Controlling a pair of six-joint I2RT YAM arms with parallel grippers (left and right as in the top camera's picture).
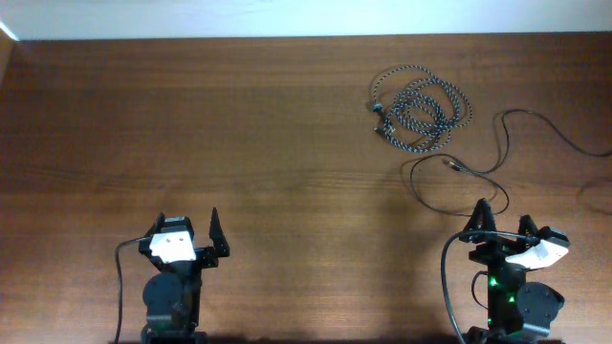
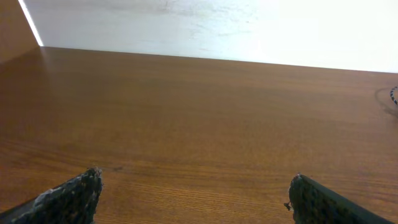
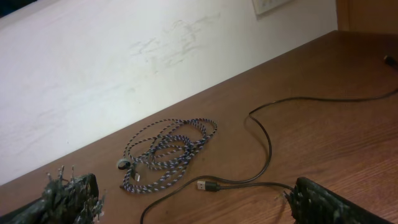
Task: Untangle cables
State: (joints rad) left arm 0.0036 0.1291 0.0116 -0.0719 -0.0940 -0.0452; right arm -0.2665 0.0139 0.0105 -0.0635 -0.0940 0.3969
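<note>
At the near edge of the wooden table, the left gripper and the right gripper are seen held raised, well apart from each other. The jaws of both are spread wide, and nothing is held between them. Bare wood alone is seen ahead of the left gripper. Just ahead of the right gripper, the thin black cable is laid on the table: its small plug points to the left, a loose loop is formed near it, and one stretch passes close by a fingertip; contact cannot be told. From there it is led away toward the right edge. Farther back, the braided speckled cable is found bunched in loose overlapping coils, near the black cable but apart from it. Behind the table, a pale wall is seen.
</note>
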